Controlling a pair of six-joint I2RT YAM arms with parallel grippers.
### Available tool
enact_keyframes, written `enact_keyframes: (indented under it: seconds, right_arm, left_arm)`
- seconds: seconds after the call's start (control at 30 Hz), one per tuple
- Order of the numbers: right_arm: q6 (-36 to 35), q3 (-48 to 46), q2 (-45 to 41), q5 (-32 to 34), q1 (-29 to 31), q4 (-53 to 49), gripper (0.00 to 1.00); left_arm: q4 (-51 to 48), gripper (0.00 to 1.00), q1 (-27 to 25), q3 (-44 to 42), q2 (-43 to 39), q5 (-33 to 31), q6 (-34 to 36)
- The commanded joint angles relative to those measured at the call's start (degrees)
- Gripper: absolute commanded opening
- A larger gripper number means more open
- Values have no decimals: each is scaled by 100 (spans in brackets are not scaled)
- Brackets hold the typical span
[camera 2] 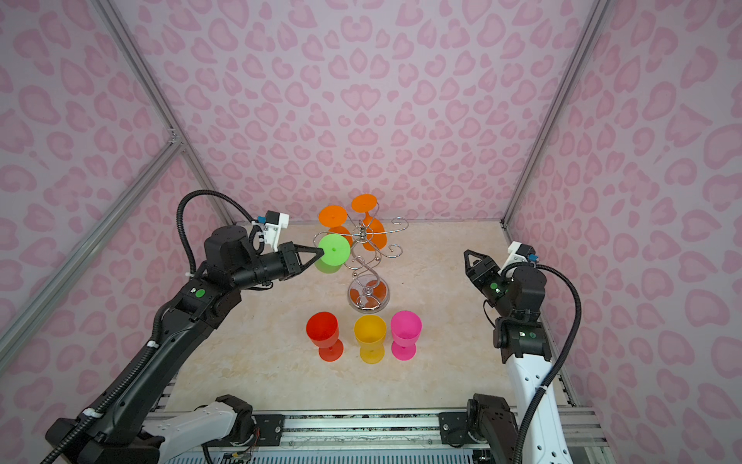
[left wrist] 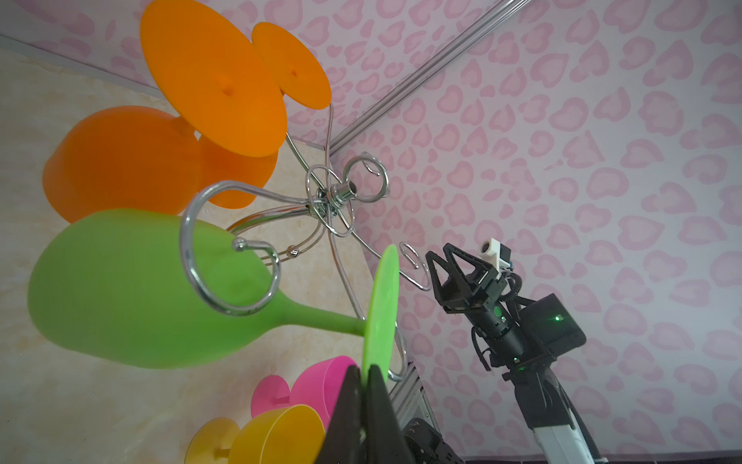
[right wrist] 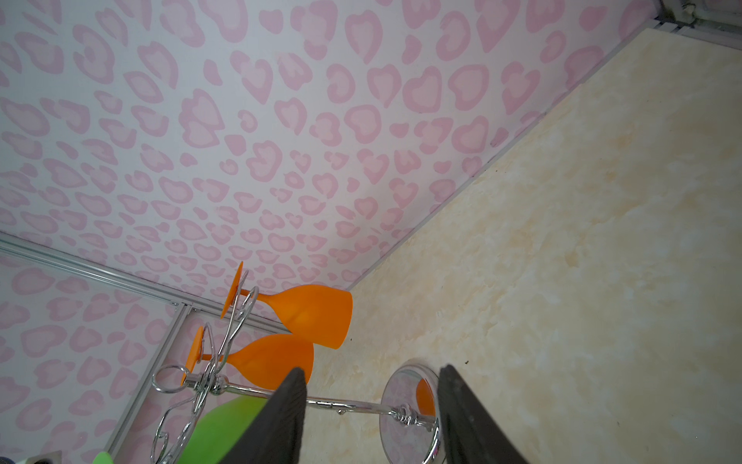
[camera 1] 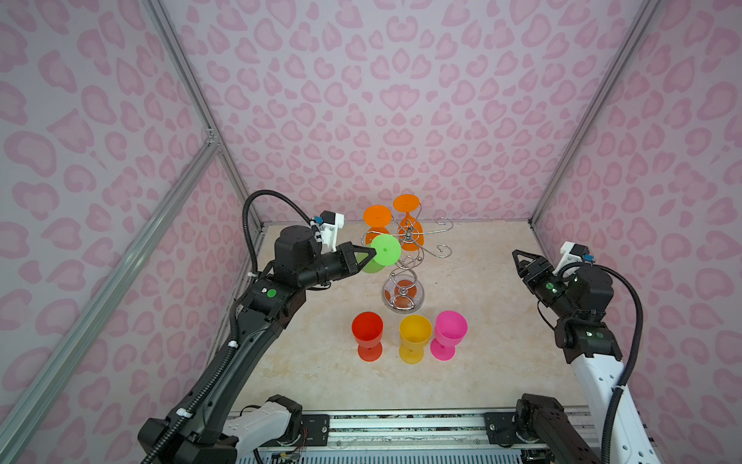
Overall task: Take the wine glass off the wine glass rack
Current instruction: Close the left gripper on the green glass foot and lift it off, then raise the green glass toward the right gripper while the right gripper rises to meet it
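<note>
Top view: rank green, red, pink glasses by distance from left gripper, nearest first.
1. green glass: foot pinched in the left gripper, raised, rear left.
2. red glass: upright, left end of the front row.
3. pink glass: right end of that row.

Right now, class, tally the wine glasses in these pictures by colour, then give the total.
Orange glasses: 2
Green glass: 1
Red glass: 1
Yellow glass: 1
Pink glass: 1
Total: 6
</note>
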Motion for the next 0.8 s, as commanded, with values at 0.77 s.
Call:
enact_keyframes:
  seconds: [0.77]
  right_arm:
    - [791, -210, -24, -902, 16, 2348, 51]
  left_arm:
    - [172, 2, 231, 1571, -1225, 1189, -137]
